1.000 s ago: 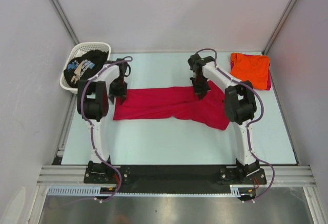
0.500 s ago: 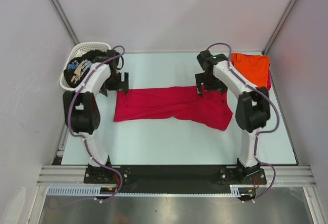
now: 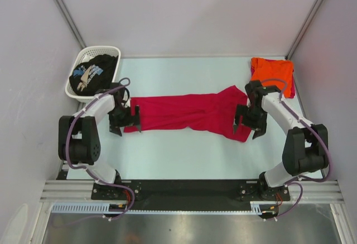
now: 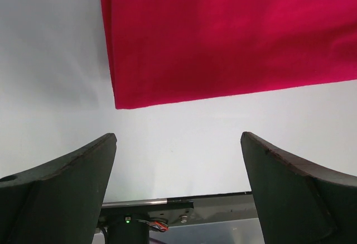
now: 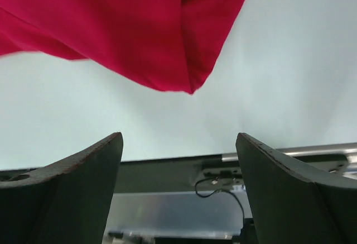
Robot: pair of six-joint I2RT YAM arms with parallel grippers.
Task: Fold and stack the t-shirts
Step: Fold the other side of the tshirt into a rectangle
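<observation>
Red tee is spread out long across the middle of the counter, right end a bit bunched. Left pincer sits wide open just off the tee's near-left corner, nothing in it. Right pincer is also open and empty by the near-right corner. Orange tee lies folded at far right, maybe on something red, hard to tell. Black tee is heaped in the basket at far left.
</observation>
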